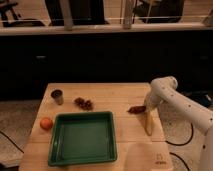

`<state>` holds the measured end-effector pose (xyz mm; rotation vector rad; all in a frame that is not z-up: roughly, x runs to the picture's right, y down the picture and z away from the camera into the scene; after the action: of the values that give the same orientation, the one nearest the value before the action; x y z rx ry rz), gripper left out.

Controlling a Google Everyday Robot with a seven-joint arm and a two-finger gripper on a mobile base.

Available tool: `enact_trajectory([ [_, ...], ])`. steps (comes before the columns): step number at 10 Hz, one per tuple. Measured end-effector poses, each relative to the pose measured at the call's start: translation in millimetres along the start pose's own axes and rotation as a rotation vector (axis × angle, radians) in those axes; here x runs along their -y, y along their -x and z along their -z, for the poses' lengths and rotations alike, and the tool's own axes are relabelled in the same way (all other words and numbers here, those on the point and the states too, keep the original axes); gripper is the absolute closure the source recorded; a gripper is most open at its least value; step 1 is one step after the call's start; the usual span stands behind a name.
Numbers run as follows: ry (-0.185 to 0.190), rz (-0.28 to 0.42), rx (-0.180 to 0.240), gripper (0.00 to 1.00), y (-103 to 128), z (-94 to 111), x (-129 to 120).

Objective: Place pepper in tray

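Pepper (136,109): small dark red-brown piece, lying on the desk (125,92) at its right side, well apart from the tray (82,141) and outside its rim. Gripper (145,107): lowered to the desk surface at the pepper's right end, touching or just beside it; whether it is closed on the pepper or released cannot be told from this view. Arm (186,106): white, reaching in from the right edge. Tray: dark green, rectangular, at the front left of the desk, nothing inside it. Other items: pale yellow stick (148,124) just below the gripper; lumpy dark red cluster (83,103) behind the tray; small metal cup (57,96) at the back left; orange fruit (46,123) just beside the tray's left rim. Task status, as judged: early stage; pepper not yet lifted, carried or placed. Remaining: secure the pepper, raise it clear of the yellow stick, move it leftward over the tray rim, set it down inside.
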<state>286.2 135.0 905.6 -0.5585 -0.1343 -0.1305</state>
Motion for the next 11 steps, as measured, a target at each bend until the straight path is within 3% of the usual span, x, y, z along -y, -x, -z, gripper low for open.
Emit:
enact_trajectory([
  [3,-0.004,0.009,-0.001,0.61,-2.9,1.9,-0.3],
  [6,-0.01,0.004,-0.002,0.53,-5.4,1.9,-1.3],
  [11,-0.023,0.016,0.001,0.53,-3.4,7.0,-2.8],
])
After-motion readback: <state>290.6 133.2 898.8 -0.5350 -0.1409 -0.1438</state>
